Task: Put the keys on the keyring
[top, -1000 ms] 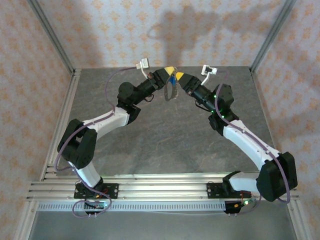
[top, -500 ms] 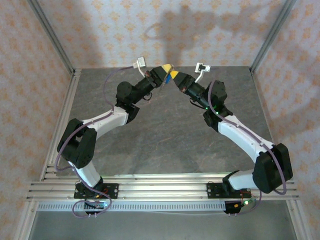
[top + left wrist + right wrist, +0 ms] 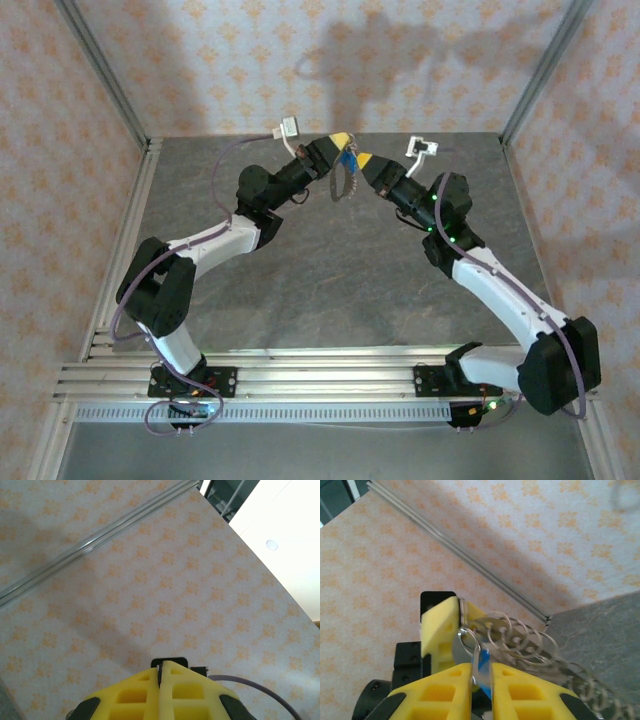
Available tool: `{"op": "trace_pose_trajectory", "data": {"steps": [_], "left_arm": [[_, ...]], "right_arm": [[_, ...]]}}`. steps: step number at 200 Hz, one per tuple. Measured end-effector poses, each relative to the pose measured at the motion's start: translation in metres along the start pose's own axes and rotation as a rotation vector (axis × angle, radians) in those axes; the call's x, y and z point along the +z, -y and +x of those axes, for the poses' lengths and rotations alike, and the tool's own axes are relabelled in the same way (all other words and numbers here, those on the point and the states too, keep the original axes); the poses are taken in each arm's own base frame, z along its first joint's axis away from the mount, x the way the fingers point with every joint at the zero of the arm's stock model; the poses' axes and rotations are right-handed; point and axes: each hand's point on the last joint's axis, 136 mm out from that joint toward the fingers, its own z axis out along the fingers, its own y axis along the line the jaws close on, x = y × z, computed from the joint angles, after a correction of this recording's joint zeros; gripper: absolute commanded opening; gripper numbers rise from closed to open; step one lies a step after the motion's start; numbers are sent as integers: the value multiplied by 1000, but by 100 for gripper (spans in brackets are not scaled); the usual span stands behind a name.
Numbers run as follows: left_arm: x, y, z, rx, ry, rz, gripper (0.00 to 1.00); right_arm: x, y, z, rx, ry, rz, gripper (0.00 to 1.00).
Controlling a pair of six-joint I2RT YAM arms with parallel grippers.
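right claw (image 3: 481, 667) pulled back, holding nothing; left claw (image 3: 161, 669) clamps keyring (image 3: 518, 633), hanging vertical.

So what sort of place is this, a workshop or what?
Probably a robot test cell in a lab: a left arm and right arm bolted to a metal rail at the edge of a grey table, boxed in by patterned panels on metal posts.

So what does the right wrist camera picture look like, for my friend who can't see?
Two yellow right fingers stand slightly apart in front of a tiny blue-headed key close to the camera. Just beyond, the left fingers hold one end of a keyring made of linked metal rings, with orange-patterned wallpaper behind.
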Motion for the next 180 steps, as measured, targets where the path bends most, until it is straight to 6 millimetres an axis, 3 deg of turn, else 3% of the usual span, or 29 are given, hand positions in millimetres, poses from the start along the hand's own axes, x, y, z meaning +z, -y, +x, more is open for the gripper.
{"op": "trace_pose_trajectory", "data": {"steps": [74, 128, 180], "left_arm": [[0, 0, -1, -12, 5, 1, 0], [0, -4, 0, -23, 4, -5, 0], [0, -6, 0, -25, 7, -6, 0]], "right_arm": [[-13, -7, -11, 6, 44, 8, 25], [4, -20, -24, 44, 72, -40, 31], [26, -22, -10, 72, 31, -57, 32]]}}
